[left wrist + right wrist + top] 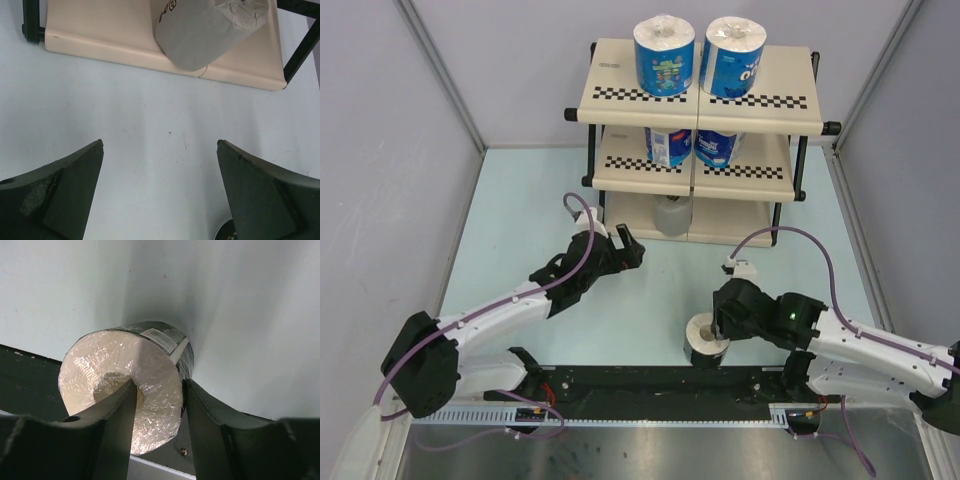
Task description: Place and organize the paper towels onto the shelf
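Nearest you, the right tool (159, 395) straddles the wall of the dark-wrapped roll (702, 350) on the bench (520, 220); whether it already clamps, you cannot tell. The left tool (160, 145) stands wide apart and empty. On the shelf (620, 95), the grey roll (672, 215) sits lowest, with the blue rolls (664, 55) above.

Bright, even light is given from above. Glare is caught on the dark-wrapped roll (120, 390); a soft shadow is cast on the bench (60, 290) right of it.
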You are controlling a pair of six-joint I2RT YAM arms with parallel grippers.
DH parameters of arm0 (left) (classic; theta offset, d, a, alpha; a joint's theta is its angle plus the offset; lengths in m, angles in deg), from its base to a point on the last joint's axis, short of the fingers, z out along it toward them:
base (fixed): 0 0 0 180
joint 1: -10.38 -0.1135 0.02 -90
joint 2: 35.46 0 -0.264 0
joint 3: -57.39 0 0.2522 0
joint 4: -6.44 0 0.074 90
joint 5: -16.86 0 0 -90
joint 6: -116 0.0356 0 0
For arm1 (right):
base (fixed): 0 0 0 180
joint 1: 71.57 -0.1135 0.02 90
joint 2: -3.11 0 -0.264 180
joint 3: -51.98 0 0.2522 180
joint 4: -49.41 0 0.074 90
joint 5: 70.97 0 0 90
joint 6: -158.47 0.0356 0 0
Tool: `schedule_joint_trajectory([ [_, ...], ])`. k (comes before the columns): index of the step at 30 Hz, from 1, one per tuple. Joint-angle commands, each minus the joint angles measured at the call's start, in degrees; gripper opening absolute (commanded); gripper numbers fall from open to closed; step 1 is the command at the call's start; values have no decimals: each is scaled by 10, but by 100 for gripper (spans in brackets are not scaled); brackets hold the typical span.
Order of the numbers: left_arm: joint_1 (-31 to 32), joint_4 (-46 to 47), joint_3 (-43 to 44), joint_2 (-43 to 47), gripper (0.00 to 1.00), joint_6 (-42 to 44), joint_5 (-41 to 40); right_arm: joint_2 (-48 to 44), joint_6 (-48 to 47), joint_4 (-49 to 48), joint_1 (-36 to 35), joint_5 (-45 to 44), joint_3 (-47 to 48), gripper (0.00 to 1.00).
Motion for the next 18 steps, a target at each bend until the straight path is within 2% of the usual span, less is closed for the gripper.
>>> schedule_joint_trajectory([
  [1, -2, 8, -14, 20, 100, -9, 2, 19, -17, -42, -4, -9, 17, 47],
  [6, -2, 11, -25, 25, 100, -10, 1, 55, -30, -51, -6, 6, 16, 50],
  [9, -2, 13, -30, 26, 100, -11, 1, 68, -34, -52, -7, 11, 15, 45],
  [13, -2, 13, -35, 28, 100, -12, 1, 66, -33, -60, -7, 11, 16, 35],
  [18, -2, 13, -44, 35, 100, -19, 5, 45, -34, -98, 7, -17, 16, 33],
])
